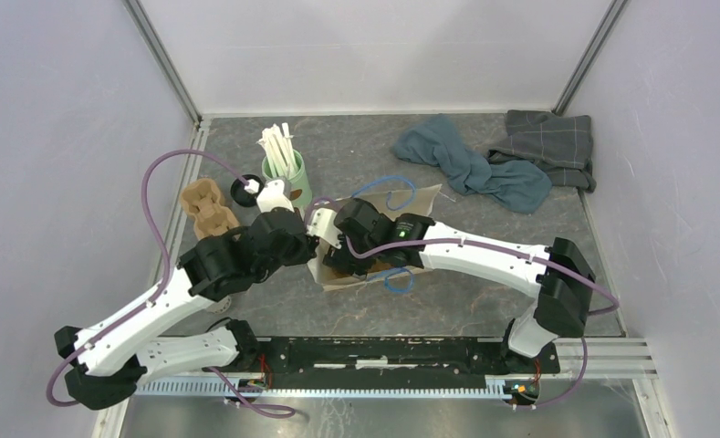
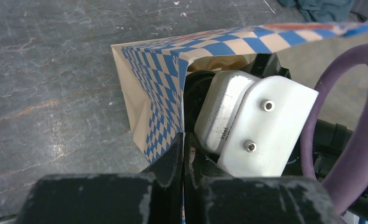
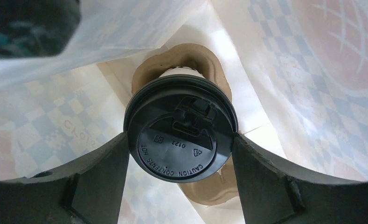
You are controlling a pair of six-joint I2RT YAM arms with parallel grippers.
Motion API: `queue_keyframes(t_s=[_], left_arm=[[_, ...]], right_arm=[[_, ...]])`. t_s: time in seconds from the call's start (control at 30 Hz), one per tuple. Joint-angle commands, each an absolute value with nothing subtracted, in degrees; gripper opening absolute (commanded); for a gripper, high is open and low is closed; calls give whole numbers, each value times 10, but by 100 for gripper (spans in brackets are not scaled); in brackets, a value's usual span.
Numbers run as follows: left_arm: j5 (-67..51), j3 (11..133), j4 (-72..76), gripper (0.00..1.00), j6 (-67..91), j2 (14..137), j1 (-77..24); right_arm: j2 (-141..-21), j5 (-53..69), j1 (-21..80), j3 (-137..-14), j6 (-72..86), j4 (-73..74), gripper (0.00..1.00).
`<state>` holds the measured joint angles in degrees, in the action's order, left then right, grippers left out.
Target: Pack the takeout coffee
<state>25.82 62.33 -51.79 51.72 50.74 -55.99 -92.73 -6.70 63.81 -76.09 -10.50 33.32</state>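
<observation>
The takeout coffee (image 3: 181, 128), a white cup with a round black lid, stands in a brown pulp holder (image 3: 184, 58) inside a blue-checkered paper bag (image 2: 156, 88). My right gripper (image 3: 179, 142) reaches into the bag, with both fingers pressed against the sides of the lid. From above, the bag (image 1: 374, 269) lies mid-table, and the right wrist (image 1: 367, 228) hides the cup. My left gripper (image 2: 184, 142) is shut on the edge of the bag's mouth. From above it sits at the bag's left side (image 1: 310, 243).
A mint-green mug of white sticks (image 1: 286, 172), a brown pulp cup carrier (image 1: 207, 208) and a loose black lid (image 1: 243, 190) stand at the back left. A teal cloth (image 1: 470, 164) and a grey cloth (image 1: 547, 141) lie at the back right.
</observation>
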Motion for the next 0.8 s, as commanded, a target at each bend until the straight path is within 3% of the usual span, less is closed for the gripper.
queue_keyframes(t_s=[0.0,0.33,0.47,0.77], left_arm=[[269,677,-525,8,596,525,-570],[328,697,-577,58,594,460,-570],[335,710,-590,64,578,425,-570],[344,722,-601,65,569,368,-570]], right_arm=[[-972,-25,632,-776,-88,385,70],[-1031,-35,631,-789,-89,411,70],[-1058,-54,630,-805,-93,433,70],[-1113,-50,630,-792,-83,407,70]])
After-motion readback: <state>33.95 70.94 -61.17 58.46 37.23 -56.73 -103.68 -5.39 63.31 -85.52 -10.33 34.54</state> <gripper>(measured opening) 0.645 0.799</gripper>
